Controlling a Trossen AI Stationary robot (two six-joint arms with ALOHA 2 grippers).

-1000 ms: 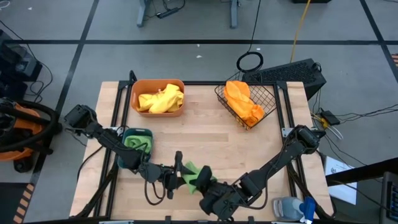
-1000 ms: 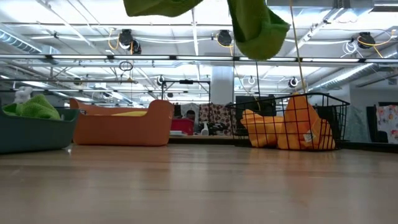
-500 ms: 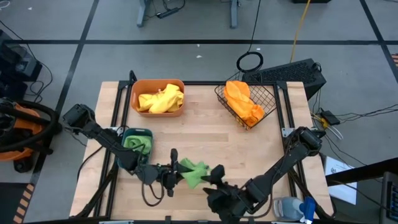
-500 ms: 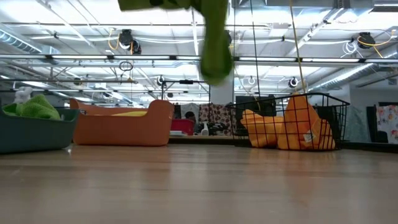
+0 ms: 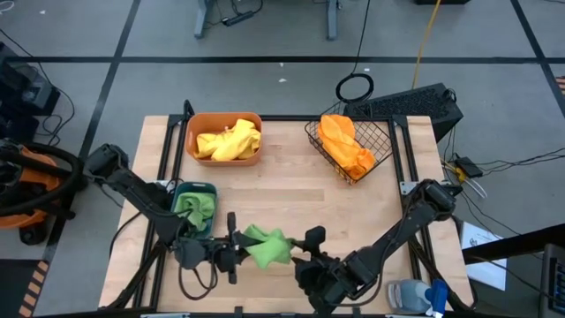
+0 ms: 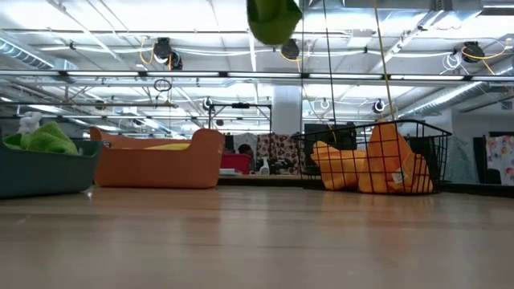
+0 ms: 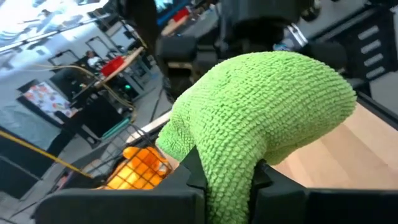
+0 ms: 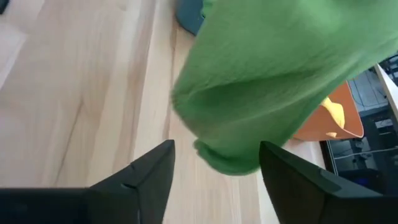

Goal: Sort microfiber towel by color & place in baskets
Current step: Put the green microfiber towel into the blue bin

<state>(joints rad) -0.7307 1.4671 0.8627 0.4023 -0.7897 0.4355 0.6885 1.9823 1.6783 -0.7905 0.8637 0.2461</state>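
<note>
A green microfiber towel (image 5: 265,247) hangs in the air over the table's near middle, and shows at the top of the low view (image 6: 273,20). My left gripper (image 5: 235,251) is shut on it from the left. My right gripper (image 5: 309,238) stands open just right of the towel; its two fingers (image 8: 149,171) are apart and the towel's right end reaches in between them. The teal tub (image 5: 208,189) at the left holds a green towel. The orange tub (image 5: 223,117) at the far left holds yellow towels. The wire basket (image 5: 381,141) at the far right holds orange towels. My left gripper pinches a bunched fold of the green towel (image 7: 227,171) between its two fingers, coming level from the table's left side. The towel is lifted clear of the table. Its bulk bulges past the fingertips and droops toward the right.
A blue-capped spray bottle (image 5: 415,296) lies at the near right corner. The wood between the tubs and the wire basket (image 6: 377,164) is bare. Both arms crowd the near edge.
My right gripper has let go of the green towel and drawn a little toward the table's right, fingers now apart. My left gripper has kept the towel and carried it a short way toward the table's left. The towel is no longer held by both grippers and has bunched up at the left one.
</note>
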